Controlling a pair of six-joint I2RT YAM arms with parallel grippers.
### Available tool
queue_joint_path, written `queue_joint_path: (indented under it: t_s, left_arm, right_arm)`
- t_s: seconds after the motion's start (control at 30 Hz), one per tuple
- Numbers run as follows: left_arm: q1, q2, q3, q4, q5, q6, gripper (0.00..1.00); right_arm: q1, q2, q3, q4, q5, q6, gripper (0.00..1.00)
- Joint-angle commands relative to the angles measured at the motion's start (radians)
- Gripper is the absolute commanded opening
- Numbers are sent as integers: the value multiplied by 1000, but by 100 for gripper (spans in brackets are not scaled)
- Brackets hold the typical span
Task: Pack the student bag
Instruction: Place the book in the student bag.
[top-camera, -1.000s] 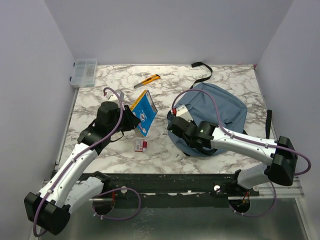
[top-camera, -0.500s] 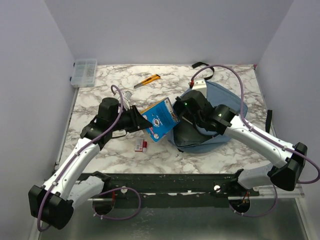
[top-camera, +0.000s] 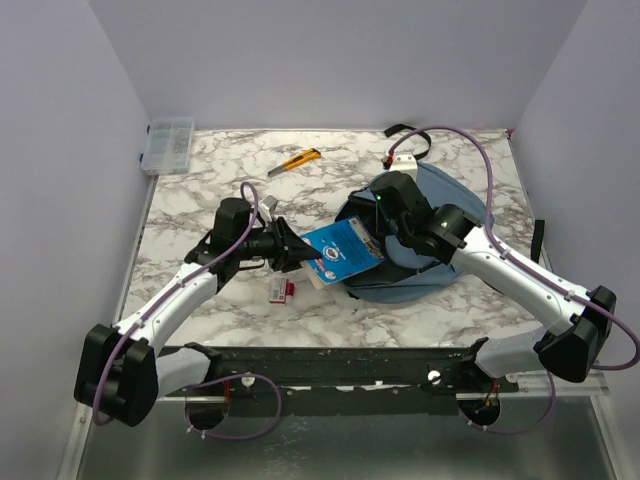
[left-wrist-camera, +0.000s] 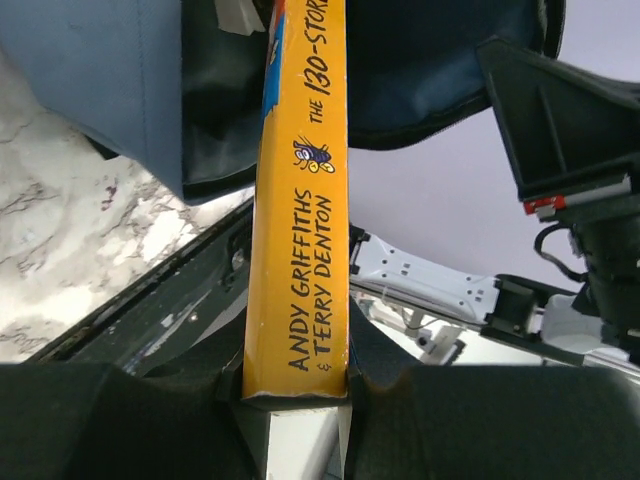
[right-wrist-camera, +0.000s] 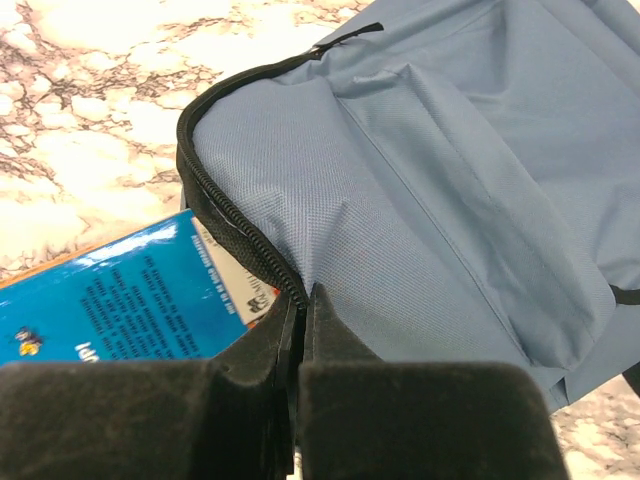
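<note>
The book (top-camera: 345, 250) has tipped flatter into the student bag (right-wrist-camera: 450, 200); left tool (top-camera: 290, 248) grips it, right tool (right-wrist-camera: 300, 305) pinches the rim.

Left arm (top-camera: 165, 305): starts at the near left corner and reaches forward and to the right, elbow bent, low over the surface (top-camera: 190, 210).
Left pincer (top-camera: 283, 246): points to the right — jaws partly closed, squeezing the end of the book (left-wrist-camera: 300, 250).
Right arm (top-camera: 510, 270): comes up from the near right corner and stretches toward the middle.
Right pincer (top-camera: 377, 212): tipped down, fingers pressed almost together — pinching the zip edge of the student bag (right-wrist-camera: 450, 180).
Both pincers: near each other, not touching.
</note>
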Motion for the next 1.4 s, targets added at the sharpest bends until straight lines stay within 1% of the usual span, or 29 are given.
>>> queue_joint_path:
  t_s: [0.0, 0.07, 0.17, 0.27, 0.3, 0.4, 0.5, 0.57, 0.7, 0.8, 0.87, 0.97, 1.07, 1.13, 1.17, 1.2, 1.27, 1.37]
  left_arm:
    - [-16, 73, -8, 300, 77, -190, 0]
    - [-33, 127, 3, 397, 91, -263, 0]
    - [-84, 208, 56, 424, 75, -289, 0]
    - [-124, 290, 89, 461, 26, -330, 0]
    - [-135, 314, 94, 496, 9, -351, 0]
    - [-173, 398, 108, 685, -40, -431, 0]
    - [-217, 490, 151, 789, -79, -484, 0]
    - [-248, 548, 169, 886, -125, -525, 0]
    - [-303, 626, 182, 999, -298, -548, 0]
    - [-323, 697, 257, 1007, -379, -488, 0]
    - [-332, 747, 295, 1007, -441, -485, 0]
    - [-348, 833, 369, 1006, -499, -465, 0]
    - [-352, 928, 439, 1006, -499, -464, 0]
    - [-354, 961, 460, 1005, -486, -477, 0]
    - [-356, 969, 468, 999, -481, -466, 5]
    - [-355, 967, 470, 977, -479, -452, 14]
    - [-355, 949, 466, 927, -477, -416, 26]
    - [-355, 924, 453, 876, -447, -389, 35]
  right_arm:
    - [1, -28, 27, 87, -53, 19, 1]
    - [1, -28, 29, 86, -53, 16, 0]
    - [1, -30, 42, 74, -48, 19, 1]
    - [1, -42, 47, 78, -57, 19, 1]
    - [1, -47, 50, 79, -63, 20, 1]
    - [1, -55, 50, 79, -76, 19, 1]
    - [1, -60, 47, 76, -75, 14, 1]
    - [1, -68, 39, 79, -73, 13, 1]
    - [1, -75, 30, 79, -73, 18, 1]
    - [1, -74, 34, 69, -77, 17, 1]
    - [1, -72, 37, 56, -73, 15, 1]
    - [1, -75, 38, 45, -64, 15, 1]
    - [1, -77, 38, 45, -67, 16, 1]
    - [1, -77, 45, 38, -73, 17, 1]
    - [1, -77, 46, 35, -72, 17, 1]
    - [1, -79, 43, 33, -67, 18, 1]
    - [1, -88, 26, 44, -64, 18, 1]
    - [1, -87, 9, 41, -56, 15, 1]
